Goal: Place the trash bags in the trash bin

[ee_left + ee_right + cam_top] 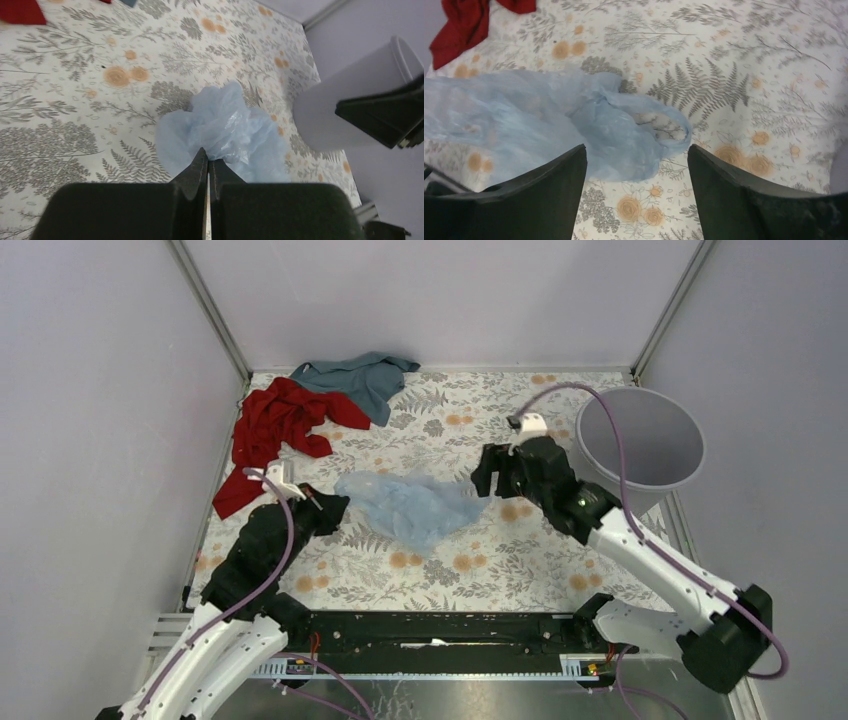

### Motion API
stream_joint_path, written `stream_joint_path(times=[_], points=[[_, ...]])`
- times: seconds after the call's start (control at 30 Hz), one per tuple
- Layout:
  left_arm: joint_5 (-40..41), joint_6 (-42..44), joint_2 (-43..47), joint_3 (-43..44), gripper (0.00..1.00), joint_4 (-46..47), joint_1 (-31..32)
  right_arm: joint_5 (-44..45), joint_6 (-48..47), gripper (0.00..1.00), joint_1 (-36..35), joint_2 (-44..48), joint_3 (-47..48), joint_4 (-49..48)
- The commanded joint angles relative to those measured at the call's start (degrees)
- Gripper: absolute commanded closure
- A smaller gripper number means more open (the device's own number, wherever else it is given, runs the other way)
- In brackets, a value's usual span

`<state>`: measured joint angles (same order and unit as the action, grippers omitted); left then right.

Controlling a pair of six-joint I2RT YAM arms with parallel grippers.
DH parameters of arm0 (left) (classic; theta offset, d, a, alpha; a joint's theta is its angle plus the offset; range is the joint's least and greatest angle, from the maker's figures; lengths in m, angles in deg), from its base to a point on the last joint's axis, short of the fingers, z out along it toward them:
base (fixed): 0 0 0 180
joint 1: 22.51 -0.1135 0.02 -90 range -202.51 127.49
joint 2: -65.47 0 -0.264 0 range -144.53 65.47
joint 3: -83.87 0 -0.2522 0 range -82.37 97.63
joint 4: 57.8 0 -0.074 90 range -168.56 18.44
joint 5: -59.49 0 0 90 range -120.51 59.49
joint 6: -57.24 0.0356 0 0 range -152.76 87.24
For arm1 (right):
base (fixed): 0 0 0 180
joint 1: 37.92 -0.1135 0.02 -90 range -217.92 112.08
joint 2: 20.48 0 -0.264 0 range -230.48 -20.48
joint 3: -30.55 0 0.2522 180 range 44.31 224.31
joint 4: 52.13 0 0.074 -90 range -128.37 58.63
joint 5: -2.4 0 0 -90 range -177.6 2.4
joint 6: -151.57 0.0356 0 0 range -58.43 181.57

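The pale blue, crinkly trash bag [410,508] hangs crumpled in the air over the flowered table mat, held up by my left gripper. My left gripper [335,505] is at its left edge. In the left wrist view my left gripper [208,159] is shut, pinching a gathered edge of the bag [225,130]. My right gripper [490,475] is open just above the bag's right end; in the right wrist view its jaws [636,147] stand wide apart over the bag [549,120], holding nothing. The light grey trash bin [640,438] stands at the far right, behind the right gripper, and shows in the left wrist view [350,100].
A red cloth [280,425] and a teal-grey cloth [365,375] lie at the back left of the mat. White walls close in the back and both sides. The right arm's gripper [385,115] shows in front of the bin in the left wrist view.
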<state>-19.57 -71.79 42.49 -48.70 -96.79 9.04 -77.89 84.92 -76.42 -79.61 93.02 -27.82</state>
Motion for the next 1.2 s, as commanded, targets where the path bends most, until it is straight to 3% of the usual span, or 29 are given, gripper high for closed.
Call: stream_joint_path(times=[0.0,0.07,0.13,0.37,0.53,0.73,0.8,0.87,0.93,1.07,1.17], points=[[-8.95,2.89,-6.92,5.36,1.00,4.24,-0.25,-8.83,-8.17,0.13,-2.04,-7.42,15.44,18.03],[-10.60,3.01,-9.32,6.63,1.00,3.65,-0.25,-9.26,-8.51,0.02,-5.82,-7.30,17.42,20.63],[-12.68,2.53,-10.41,7.01,1.00,4.16,-0.26,-12.10,-6.81,0.00,-8.93,-8.64,19.27,22.63],[-14.11,0.83,-10.07,6.63,1.00,6.29,-0.26,-7.01,14.94,0.01,-21.23,-13.60,17.18,17.27],[-15.13,0.53,-10.14,6.91,1.00,6.40,-0.26,-7.99,24.95,0.01,-22.77,-18.31,14.60,7.70],[-15.07,-0.77,-9.10,7.56,1.00,6.38,-0.25,3.62,28.53,0.14,-23.11,-22.29,9.67,-0.84],[-15.07,-0.88,-9.00,8.24,1.00,6.34,-0.20,5.78,28.01,0.24,-23.11,-23.42,8.10,-3.69],[-14.93,-0.67,-9.12,9.13,1.00,6.07,-0.24,5.74,27.22,0.45,-23.10,-25.02,7.01,-6.56],[-14.12,-0.13,-9.33,10.44,1.00,4.86,-0.19,4.29,26.54,0.59,-23.04,-25.98,6.22,-8.84],[-4.23,2.02,-9.56,17.82,1.00,-3.84,-0.25,0.68,19.67,0.97,-21.13,-24.24,5.25,-7.72],[7.83,2.32,-9.99,24.88,1.00,-13.57,-0.26,-1.35,8.51,1.00,-17.69,-19.05,0.46,-8.88]])
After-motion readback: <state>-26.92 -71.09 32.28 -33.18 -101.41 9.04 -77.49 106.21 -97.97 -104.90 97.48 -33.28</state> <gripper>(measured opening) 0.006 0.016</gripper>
